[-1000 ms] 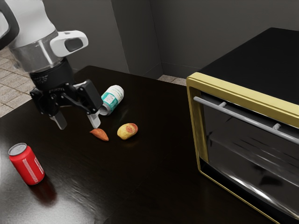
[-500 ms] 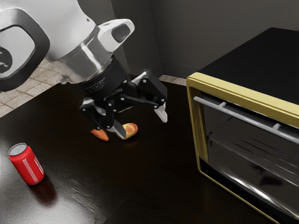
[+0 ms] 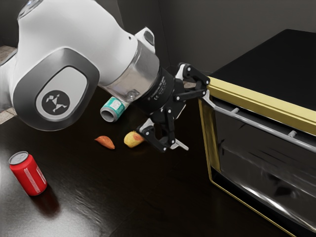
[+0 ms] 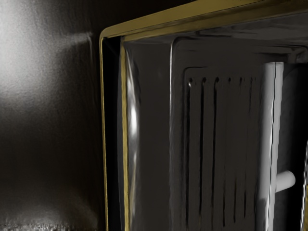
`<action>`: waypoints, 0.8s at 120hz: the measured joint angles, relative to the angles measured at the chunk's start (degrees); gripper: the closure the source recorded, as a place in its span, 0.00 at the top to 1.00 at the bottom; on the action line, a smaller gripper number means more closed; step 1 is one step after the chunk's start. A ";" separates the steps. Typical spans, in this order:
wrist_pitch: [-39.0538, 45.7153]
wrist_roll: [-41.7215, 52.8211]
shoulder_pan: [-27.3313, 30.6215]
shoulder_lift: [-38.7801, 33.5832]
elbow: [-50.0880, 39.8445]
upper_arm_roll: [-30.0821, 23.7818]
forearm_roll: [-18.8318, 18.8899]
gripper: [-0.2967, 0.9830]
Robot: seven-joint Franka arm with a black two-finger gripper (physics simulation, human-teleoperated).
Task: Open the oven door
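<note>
In the exterior view my gripper (image 3: 197, 123) stands open, tilted toward the oven (image 3: 261, 94), its fingers wide apart. The upper fingertip overlaps the near end of the silver bar handle (image 3: 261, 126); whether they touch I cannot tell. The lower fingertip is in front of the oven's left edge, below handle height. The oven door (image 3: 256, 168) is shut, with dark glass in a yellow-gold frame. From the wrist view, the door's glass (image 4: 154, 120) faces my hand, with the handle (image 4: 272, 120) and one of its mounts seen close up.
A red can (image 3: 28, 174) stands on the dark table (image 3: 113, 192) at the exterior view's left. A white and teal bottle (image 3: 112, 108) lies behind the arm. An orange-brown piece (image 3: 105, 142) and a yellow-red fruit (image 3: 132, 139) lie near the lower finger.
My arm has swung toward the exterior view's right, bringing the gripper from over the table to the oven's front corner. The hand has tilted toward the door. The oven and the objects have not moved.
</note>
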 joint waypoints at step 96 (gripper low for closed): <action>3.79 -15.05 4.13 6.57 2.53 -3.73 10.65 0.77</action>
